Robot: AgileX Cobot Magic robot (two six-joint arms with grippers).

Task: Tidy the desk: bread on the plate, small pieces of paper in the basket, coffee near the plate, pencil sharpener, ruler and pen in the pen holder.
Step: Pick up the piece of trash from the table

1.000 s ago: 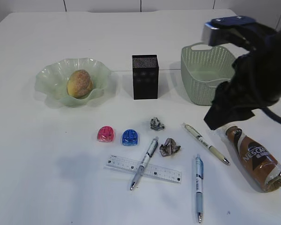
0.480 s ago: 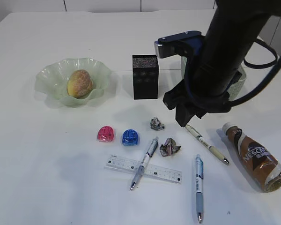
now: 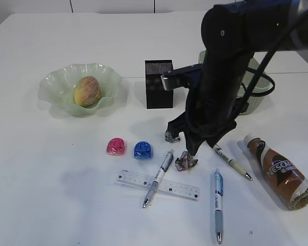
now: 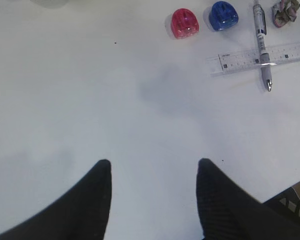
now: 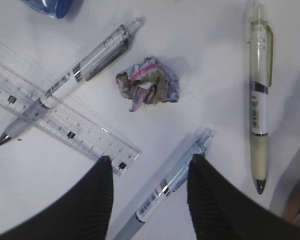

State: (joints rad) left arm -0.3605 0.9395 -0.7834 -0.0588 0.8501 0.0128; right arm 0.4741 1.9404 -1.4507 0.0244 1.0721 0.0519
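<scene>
Only the bread [image 3: 87, 91] looks settled: it sits in the green plate [image 3: 51, 87], well off to the left of the right end effector [image 5: 146, 167] and further back on the surface [image 3: 56, 195]. Everything else is, by my reckoning, yet to be done. The right end effector hangs low over the clutter with its fingers apart and nothing between them; in its wrist view a crumpled paper ball [image 5: 147, 88] lies just ahead of the gap, which makes it the likely first pick. A second paper ball [image 3: 171, 136] sits near the base of that arm in the exterior view, and the basket [image 3: 254, 100] behind the arm is mostly hidden, so I cannot tell what it holds. To the left of the fingers the ruler [image 5: 65, 130] lies flat with a clear pen [image 5: 70, 80] crossing it; a blue pen [image 5: 165, 187] runs under the gap between the fingers, and a cream pen [image 5: 260, 100] lies to the right. The red sharpener [image 3: 116, 146] and blue sharpener [image 3: 142, 150] rest side by side further left, and the black pen holder [image 3: 159, 83] stands behind them, apparently unfilled. The coffee bottle [image 3: 282, 171] lies on its side far right, well apart from the plate. The left end effector [image 4: 152, 172] waits over bare surface, fingers apart and empty, the sharpeners and ruler well ahead of it.
</scene>
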